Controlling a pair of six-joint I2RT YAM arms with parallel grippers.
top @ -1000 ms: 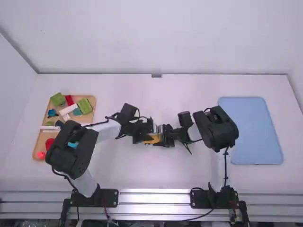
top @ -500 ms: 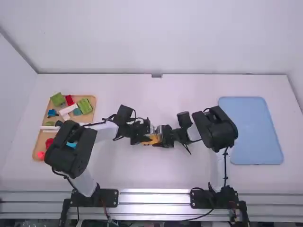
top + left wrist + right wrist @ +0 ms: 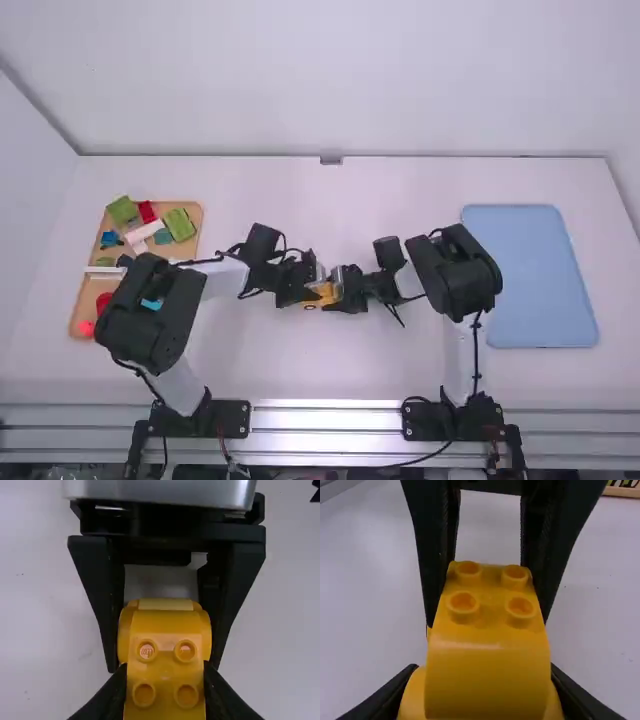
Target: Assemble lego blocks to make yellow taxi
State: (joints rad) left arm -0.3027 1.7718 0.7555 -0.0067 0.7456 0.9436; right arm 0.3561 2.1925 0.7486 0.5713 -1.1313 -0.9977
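Shifted slightly left, the left gripper [image 3: 311, 294] partly hides the yellow blocks [image 3: 327, 291].

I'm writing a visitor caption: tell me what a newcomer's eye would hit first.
Probably the bright yellow blocks mid-table, held by the left gripper and the right gripper. Then the pale blue panel on the right, and the tan tray of colourful blocks on the left.

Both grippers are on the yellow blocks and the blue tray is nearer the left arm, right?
No: the high view shows the blue tray nearer the right arm. The left gripper and right gripper are on the yellow blocks.
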